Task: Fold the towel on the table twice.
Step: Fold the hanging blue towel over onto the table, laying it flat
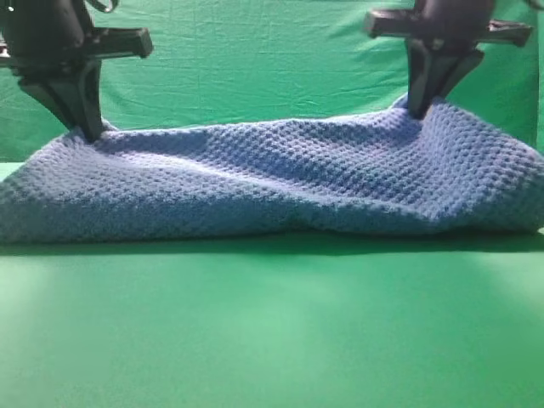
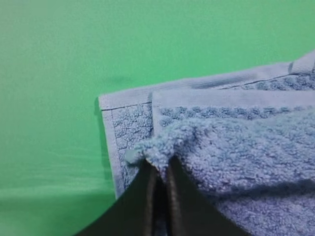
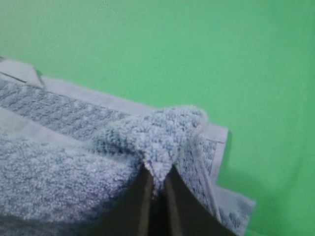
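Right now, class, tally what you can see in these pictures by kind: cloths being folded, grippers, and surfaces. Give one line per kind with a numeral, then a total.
Towels: 1, the thick blue waffle-weave towel
Grippers: 2, the black left gripper and the black right gripper, each shut on a towel corner
Tables: 1, the smooth green table
Backdrops: 1, the wrinkled green cloth backdrop
Total: 5

Blue waffle-weave towel doubled over along far edge of green table, upper layer's two corners lifted, middle sagging.
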### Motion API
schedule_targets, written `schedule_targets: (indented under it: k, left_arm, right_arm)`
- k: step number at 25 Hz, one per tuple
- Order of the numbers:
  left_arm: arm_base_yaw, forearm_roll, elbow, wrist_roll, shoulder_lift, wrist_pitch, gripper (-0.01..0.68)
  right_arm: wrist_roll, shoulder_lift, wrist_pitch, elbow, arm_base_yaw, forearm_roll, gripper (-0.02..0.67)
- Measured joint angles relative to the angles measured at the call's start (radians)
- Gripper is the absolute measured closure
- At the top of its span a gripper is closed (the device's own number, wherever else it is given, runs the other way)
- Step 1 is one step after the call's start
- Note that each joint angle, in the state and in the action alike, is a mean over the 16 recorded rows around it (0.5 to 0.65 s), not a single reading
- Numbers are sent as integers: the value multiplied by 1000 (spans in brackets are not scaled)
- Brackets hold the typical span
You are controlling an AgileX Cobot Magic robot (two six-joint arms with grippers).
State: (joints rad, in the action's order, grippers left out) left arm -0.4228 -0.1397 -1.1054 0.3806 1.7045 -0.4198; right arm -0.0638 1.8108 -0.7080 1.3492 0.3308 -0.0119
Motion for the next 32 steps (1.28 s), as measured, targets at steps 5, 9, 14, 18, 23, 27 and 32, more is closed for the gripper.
schedule_targets:
  k: [5, 9, 14, 18, 23, 27, 32]
  left_arm:
    - [0, -5, -43, -5, 67, 33, 673]
    - [0, -16, -63, -6, 95, 57, 673]
    - [3, -31, -74, -6, 110, 76, 646]
    - [14, -40, -77, -7, 113, 69, 541]
    - [30, -37, -89, -7, 95, 12, 343]
    - [43, -23, -117, -12, 48, -62, 234]
    - [53, 26, -157, -62, -64, -165, 265]
  right_arm:
    - [5, 80, 37, 54, -14, 20, 649]
    - [10, 120, 55, 73, -27, 26, 649]
    - [15, 143, 66, 79, -40, 27, 634]
    - [17, 150, 59, 85, -45, 27, 547]
    - [17, 150, -2, 122, -45, 26, 352]
    - [18, 132, -99, 186, -45, 19, 230]
    - [19, 74, -253, 283, -45, -2, 237]
